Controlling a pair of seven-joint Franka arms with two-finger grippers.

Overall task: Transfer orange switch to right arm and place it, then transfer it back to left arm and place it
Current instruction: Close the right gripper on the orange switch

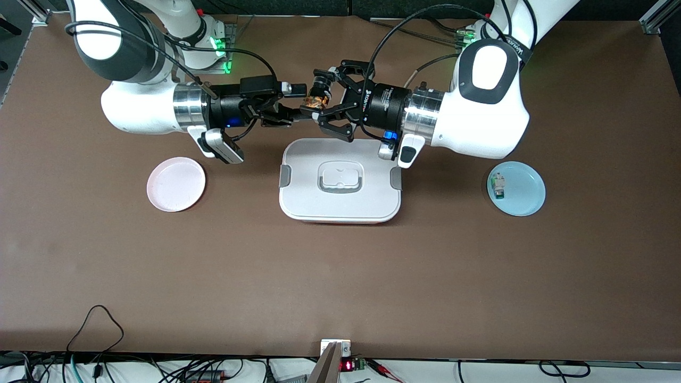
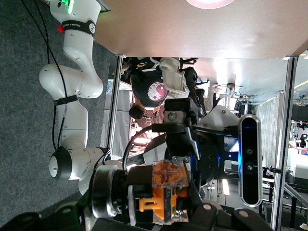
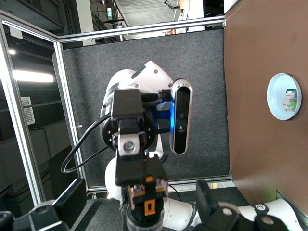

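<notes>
The orange switch (image 1: 317, 100), a small black block with orange parts and a silver ring, hangs in the air between the two grippers. They meet above the edge of the white lidded box (image 1: 319, 205) that lies farthest from the front camera. My left gripper (image 1: 322, 94) is shut on the switch, which fills the foreground of the left wrist view (image 2: 166, 192). My right gripper (image 1: 300, 101) is open, its fingers spread on either side of the switch (image 3: 149, 195) without touching it.
A pink plate (image 1: 175, 184) lies toward the right arm's end of the table. A blue plate (image 1: 524, 199) with a white-and-green component (image 1: 498, 186) lies toward the left arm's end. Cables run along the table edge nearest the front camera.
</notes>
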